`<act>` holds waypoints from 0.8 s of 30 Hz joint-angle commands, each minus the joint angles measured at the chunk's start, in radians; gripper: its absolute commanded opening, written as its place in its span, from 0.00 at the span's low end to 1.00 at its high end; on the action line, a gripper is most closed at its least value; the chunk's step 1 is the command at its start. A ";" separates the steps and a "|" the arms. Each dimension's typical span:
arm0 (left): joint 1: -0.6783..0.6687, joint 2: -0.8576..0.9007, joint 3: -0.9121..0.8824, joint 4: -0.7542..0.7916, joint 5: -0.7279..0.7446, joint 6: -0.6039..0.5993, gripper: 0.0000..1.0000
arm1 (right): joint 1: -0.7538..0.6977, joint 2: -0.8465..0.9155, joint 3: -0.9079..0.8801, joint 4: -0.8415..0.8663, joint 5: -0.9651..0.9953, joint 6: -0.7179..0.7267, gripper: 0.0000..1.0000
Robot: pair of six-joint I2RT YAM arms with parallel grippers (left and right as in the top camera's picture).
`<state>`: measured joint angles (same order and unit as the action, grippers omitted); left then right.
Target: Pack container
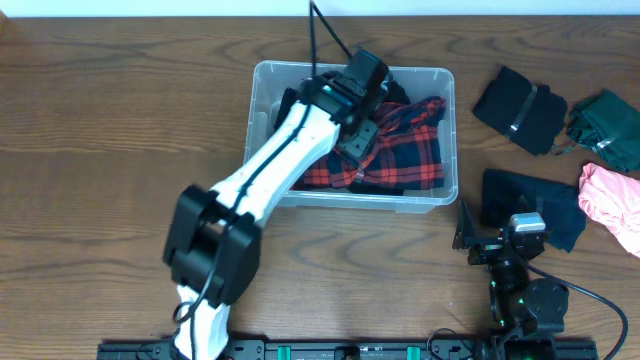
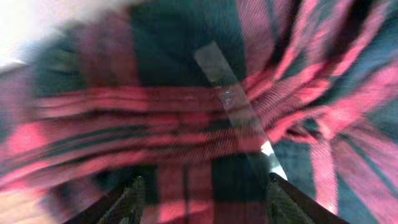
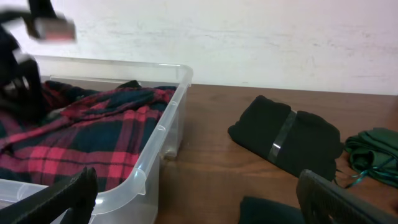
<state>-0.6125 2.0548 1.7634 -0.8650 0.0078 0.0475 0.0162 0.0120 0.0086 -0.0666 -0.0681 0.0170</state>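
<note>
The clear plastic container (image 1: 262, 80) stands at the table's middle back and holds a red and dark plaid garment (image 1: 410, 150). It also shows in the right wrist view (image 3: 158, 146), with the plaid garment (image 3: 87, 134) inside. My left gripper (image 1: 362, 128) is down inside the container, right over the plaid cloth (image 2: 186, 118); its fingers (image 2: 202, 199) are spread apart with cloth between them. My right gripper (image 3: 196, 199) is open and empty, low over the table at the right front (image 1: 478, 238).
To the right of the container lie a folded black garment with a grey stripe (image 1: 522, 108), a dark green garment (image 1: 612, 125), a pink garment (image 1: 612, 200) and a dark navy garment (image 1: 535, 200) next to the right gripper.
</note>
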 commanded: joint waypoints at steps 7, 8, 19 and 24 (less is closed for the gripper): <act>-0.001 0.095 -0.009 0.018 0.006 -0.049 0.63 | -0.002 -0.005 -0.003 -0.002 0.000 -0.011 0.99; 0.003 0.089 -0.005 0.018 0.006 -0.049 0.63 | -0.002 -0.005 -0.003 -0.002 0.000 -0.011 0.99; 0.095 -0.127 0.028 -0.036 -0.001 -0.045 0.63 | -0.002 -0.005 -0.003 -0.002 0.000 -0.011 0.99; 0.195 -0.261 0.028 -0.084 -0.001 -0.045 0.77 | -0.002 -0.005 -0.003 -0.002 0.000 -0.011 0.99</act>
<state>-0.4709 1.8812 1.7695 -0.9291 0.0193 0.0086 0.0162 0.0120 0.0086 -0.0662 -0.0677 0.0170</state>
